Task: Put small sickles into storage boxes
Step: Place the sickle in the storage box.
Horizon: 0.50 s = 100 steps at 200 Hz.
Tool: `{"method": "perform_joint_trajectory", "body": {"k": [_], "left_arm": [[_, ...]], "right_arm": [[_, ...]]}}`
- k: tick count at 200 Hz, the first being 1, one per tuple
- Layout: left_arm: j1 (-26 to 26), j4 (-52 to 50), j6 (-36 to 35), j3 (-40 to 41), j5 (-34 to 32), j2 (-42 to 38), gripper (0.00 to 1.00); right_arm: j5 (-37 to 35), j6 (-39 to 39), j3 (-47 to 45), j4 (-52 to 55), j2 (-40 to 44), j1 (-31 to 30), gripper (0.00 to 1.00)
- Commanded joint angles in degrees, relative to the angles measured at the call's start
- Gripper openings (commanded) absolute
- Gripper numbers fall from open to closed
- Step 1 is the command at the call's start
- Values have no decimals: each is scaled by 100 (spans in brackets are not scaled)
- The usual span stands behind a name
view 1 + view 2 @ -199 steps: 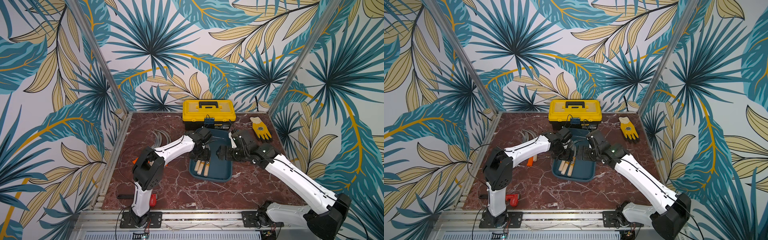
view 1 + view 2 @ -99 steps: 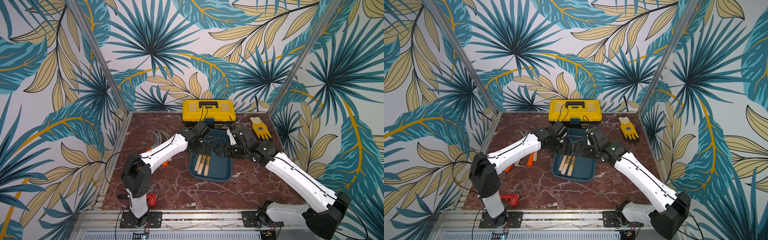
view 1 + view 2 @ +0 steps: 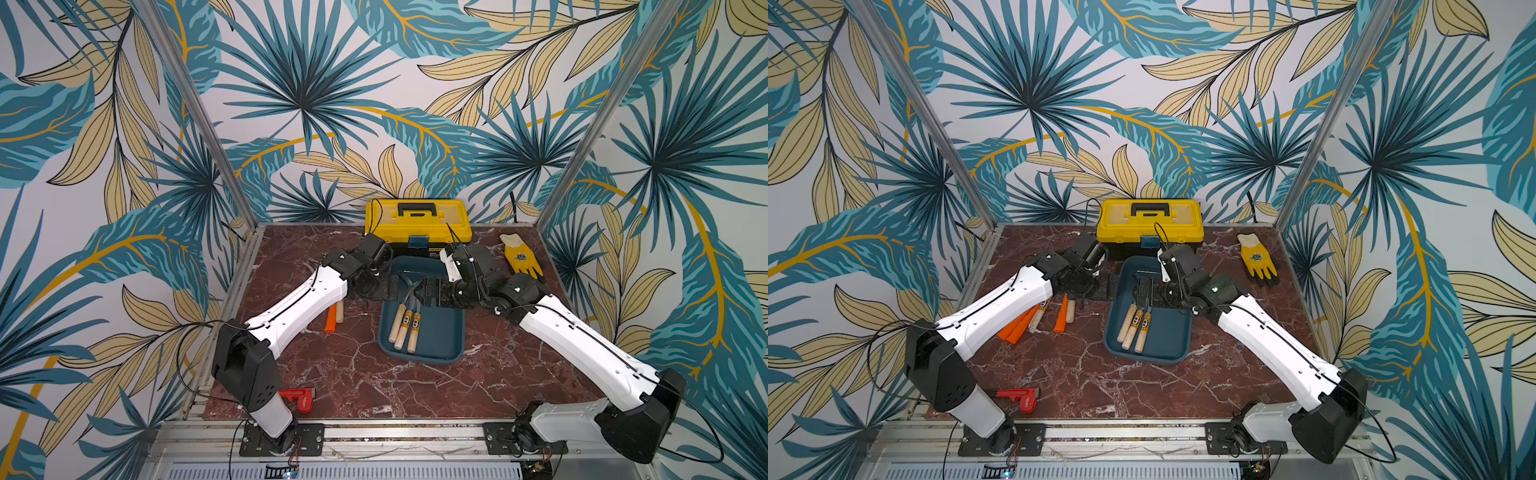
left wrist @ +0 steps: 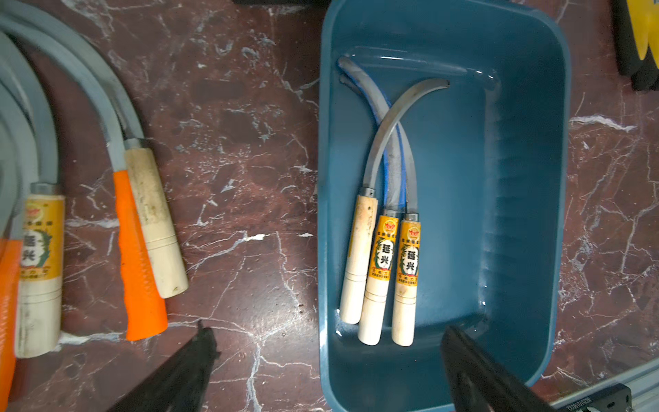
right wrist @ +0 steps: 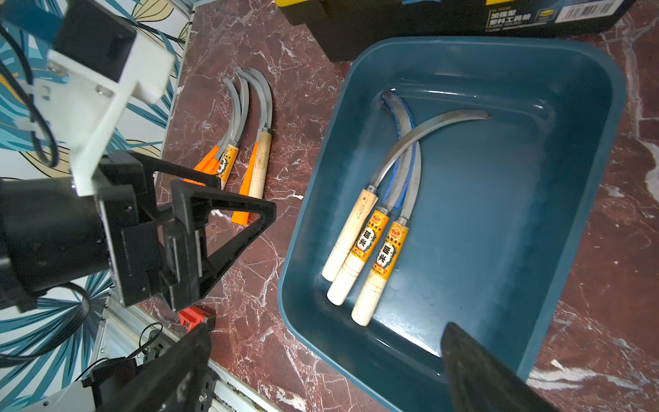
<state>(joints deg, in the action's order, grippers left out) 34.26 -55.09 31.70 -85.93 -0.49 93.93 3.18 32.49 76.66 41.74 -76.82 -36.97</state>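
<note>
Pulled back since a second ago, the left gripper (image 3: 392, 286) hovers at 10 o'clock of the shallow teal plastic tray (image 3: 444, 332), jaws spread, empty. Three wooden-handled grey-bladed sickles (image 4: 383, 271) lie inside, two bearing yellow Chinese-character labels. Right gripper (image 3: 426, 291), forearm level, reaches from 3 o'clock, likewise agape. Yellow-and-black toolbox (image 5: 510, 16) sticker: "加强型塑料工具箱".

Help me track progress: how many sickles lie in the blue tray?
3, side by side in the tray, toward its left: a plain-handled sickle, then two labelled sickles. None seems hidden.

Tropical-leaf wallpaper (image 3: 374, 104) wraps three walls, aluminium posts (image 3: 203, 124) frame the corners, and a red-brown marble tabletop (image 3: 374, 382) sits evenly lit.
</note>
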Motion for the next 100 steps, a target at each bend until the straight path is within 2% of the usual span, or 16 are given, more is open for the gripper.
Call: {"method": "perform_joint_trajectory", "body": {"k": [1, 100], "left_arm": [[-151, -69, -53, 186, -104, -220, 99], [-809, -62, -88, 860, 12, -280, 100]], "right_arm": [[118, -111, 149, -168, -148, -63, 100], [423, -207, 599, -442, -965, -156, 99]]}}
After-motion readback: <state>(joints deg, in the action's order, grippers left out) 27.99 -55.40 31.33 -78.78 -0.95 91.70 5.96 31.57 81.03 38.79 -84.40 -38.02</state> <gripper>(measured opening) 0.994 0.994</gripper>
